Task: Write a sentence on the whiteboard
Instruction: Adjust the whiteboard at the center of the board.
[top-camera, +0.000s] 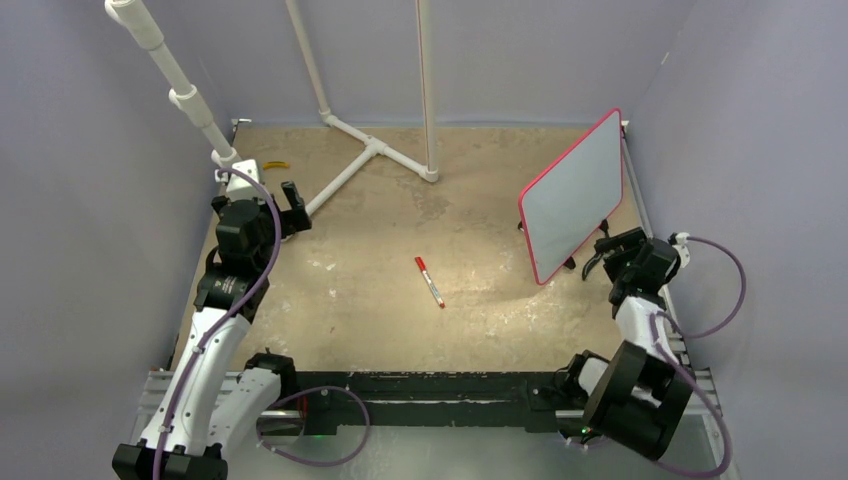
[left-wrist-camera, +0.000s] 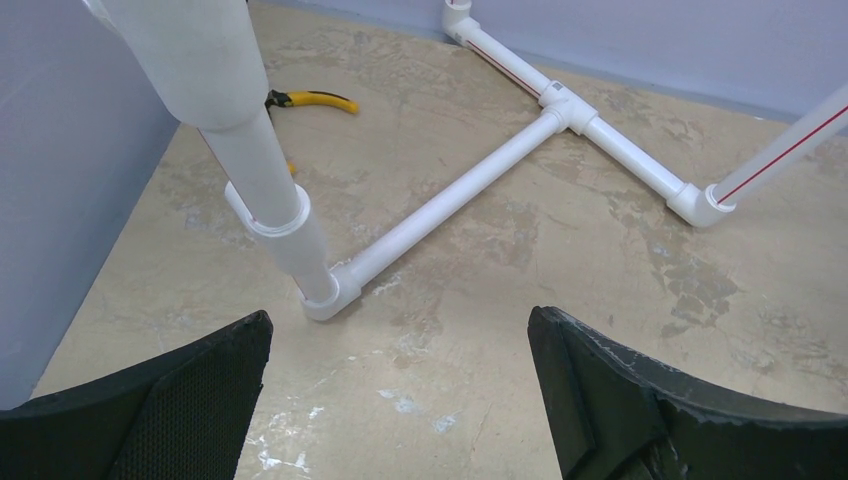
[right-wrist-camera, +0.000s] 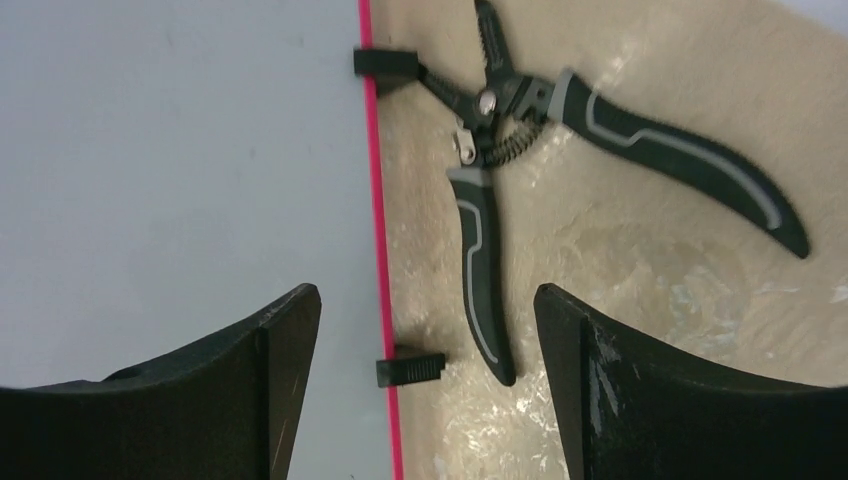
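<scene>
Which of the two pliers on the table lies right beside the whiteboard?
The black pliers with grey stripes, at the red edge of the whiteboard. The yellow-handled pliers lie elsewhere, near the white pipe stand.

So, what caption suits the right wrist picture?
Open right gripper facing the edge of the blank red-framed whiteboard, black-and-grey pliers beside it.

Even, soft light; slightly blurred.
</scene>
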